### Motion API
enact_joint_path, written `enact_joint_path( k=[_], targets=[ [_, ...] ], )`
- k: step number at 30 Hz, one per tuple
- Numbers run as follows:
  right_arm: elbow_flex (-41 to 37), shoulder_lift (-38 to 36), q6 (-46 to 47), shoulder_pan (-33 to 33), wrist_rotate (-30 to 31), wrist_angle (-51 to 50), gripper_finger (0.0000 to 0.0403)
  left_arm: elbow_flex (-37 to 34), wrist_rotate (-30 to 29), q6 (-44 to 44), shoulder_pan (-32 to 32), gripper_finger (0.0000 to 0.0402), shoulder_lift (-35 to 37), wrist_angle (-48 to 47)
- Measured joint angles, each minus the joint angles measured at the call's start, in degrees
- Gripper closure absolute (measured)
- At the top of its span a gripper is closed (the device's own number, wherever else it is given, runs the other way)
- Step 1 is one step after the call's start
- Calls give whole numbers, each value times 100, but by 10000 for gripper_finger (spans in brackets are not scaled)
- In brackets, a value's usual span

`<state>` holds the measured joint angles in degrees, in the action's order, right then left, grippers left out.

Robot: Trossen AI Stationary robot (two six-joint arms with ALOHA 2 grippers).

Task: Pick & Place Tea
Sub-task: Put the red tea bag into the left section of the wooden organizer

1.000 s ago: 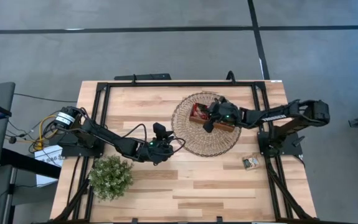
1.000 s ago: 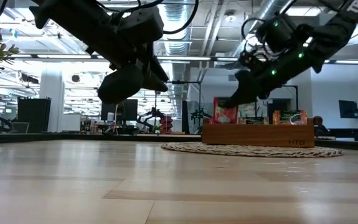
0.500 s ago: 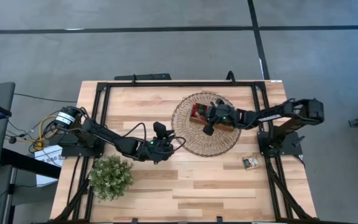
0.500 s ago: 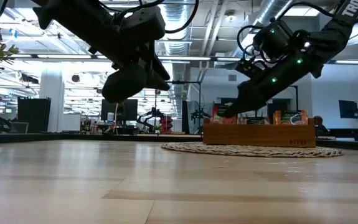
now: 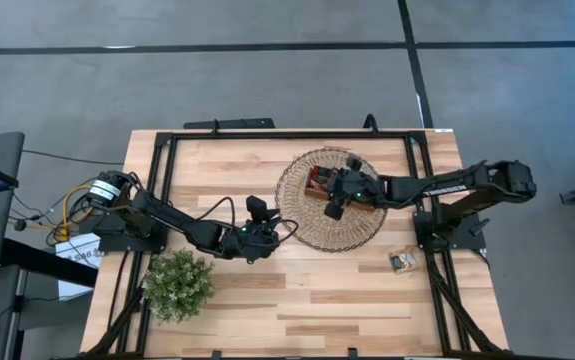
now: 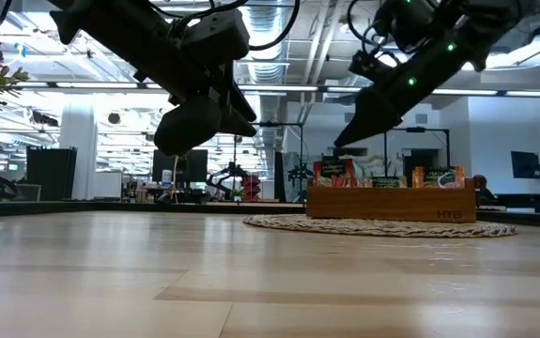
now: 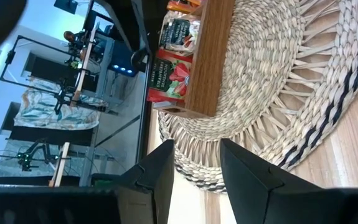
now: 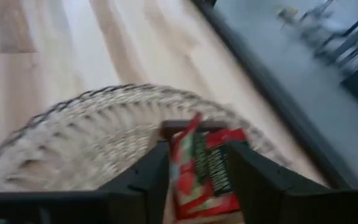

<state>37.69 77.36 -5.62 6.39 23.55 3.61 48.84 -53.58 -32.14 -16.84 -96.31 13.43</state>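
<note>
On the round woven mat (image 5: 333, 200) stands the wooden tray (image 6: 390, 202), and the tea sachets (image 6: 333, 173) sit upright inside it, red ones at one end, green and orange ones further along. The right gripper (image 5: 333, 209) hangs over the tray's red end, clear above the sachets in the low view, jaws spread and holding nothing. The left gripper (image 5: 257, 209) hovers above the surface just beside the mat, jaws parted and empty. A potted plant (image 5: 178, 282) stands well apart from the mat.
</note>
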Motion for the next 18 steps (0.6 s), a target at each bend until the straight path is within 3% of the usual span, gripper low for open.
enact_joint_path(
  k=[7,13,18],
  targets=[
    [223,611,563,282,-626,-2,388,0,161,4,0,280,0,1],
    [232,1126,806,574,-56,91,383,0,212,2,0,280,0,17],
    [232,880,790,512,287,42,398,0,237,2,2,280,0,17]
  ],
)
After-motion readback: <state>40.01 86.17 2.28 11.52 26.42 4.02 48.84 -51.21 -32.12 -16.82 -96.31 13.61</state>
